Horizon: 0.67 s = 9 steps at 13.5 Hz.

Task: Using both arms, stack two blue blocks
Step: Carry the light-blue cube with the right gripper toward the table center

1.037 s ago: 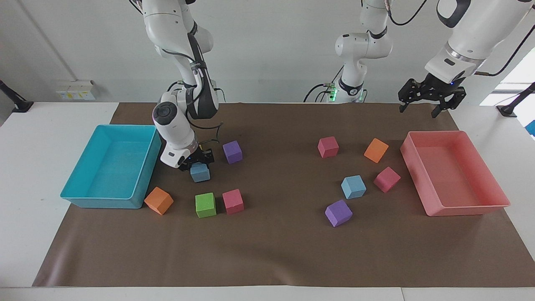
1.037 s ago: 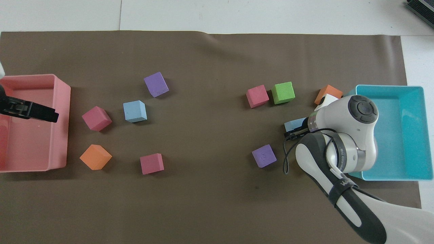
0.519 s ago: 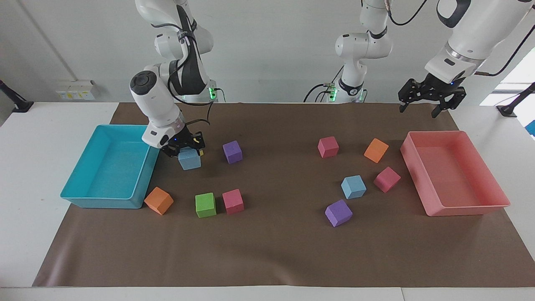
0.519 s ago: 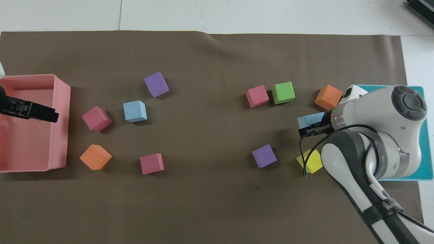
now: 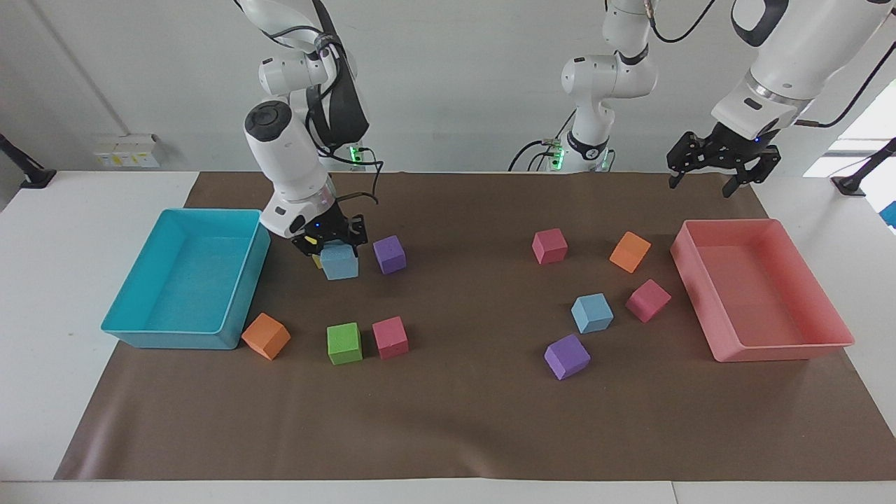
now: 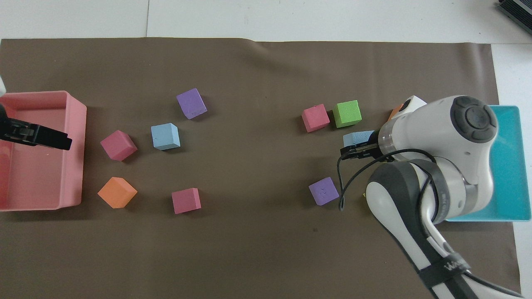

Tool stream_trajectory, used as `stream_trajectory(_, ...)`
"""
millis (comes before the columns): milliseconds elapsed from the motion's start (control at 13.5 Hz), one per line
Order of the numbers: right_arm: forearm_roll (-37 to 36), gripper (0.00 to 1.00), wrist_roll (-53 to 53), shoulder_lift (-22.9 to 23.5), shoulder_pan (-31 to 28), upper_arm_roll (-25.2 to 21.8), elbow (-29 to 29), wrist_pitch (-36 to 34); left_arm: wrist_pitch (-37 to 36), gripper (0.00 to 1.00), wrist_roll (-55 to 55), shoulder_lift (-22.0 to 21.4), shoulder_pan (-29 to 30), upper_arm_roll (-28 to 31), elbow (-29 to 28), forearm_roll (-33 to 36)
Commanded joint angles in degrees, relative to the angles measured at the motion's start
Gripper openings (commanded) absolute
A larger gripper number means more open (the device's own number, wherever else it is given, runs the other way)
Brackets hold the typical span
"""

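Facing view shows one small sky-blue matte foam cube clamped from above in the right pincer, lifted off the brown mat beside the large teal-blue rectangular plastic tray and next to a purple foam cube. A sliver of a yellow foam cube peeks out just beneath the held one. In the overhead view the same held cube juts out from under the right arm's white wrist, with the pincer closed on it.

The second sky-blue foam cube rests on the mat toward the left arm's end of the desk, just beside a magenta-pink foam cube and near another purple foam cube, which lies farther from the robots.

The left pincer hangs over the middle of the salmon-pink rectangular plastic tray, jaws spread wide and holding nothing; that arm waits.

Farther from the robots than the held cube lie an orange foam cube, a green foam cube and a pink foam cube, the last two side by side.
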Motion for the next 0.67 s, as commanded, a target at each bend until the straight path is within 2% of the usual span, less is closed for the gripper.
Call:
stream_trajectory(0,0.2,0.0,7.5,4.8,3.8,-0.1,6.4,-0.8,0.1,1.0,0.6,-1.1,0.4,-0.1,-1.0,-0.6)
stream_trajectory(370,0.6,0.0,10.6,5.7,5.0,0.0,8.1,-0.2,0.0,1.0,0.6,-1.1,0.4,-0.1,-1.0,-0.6)
stream_trajectory(593,0.1,0.0,17.1,10.2,10.5,0.0,10.8,0.1,0.0,1.0,0.6,-1.1,0.4,-0.1,-1.0,-0.6)
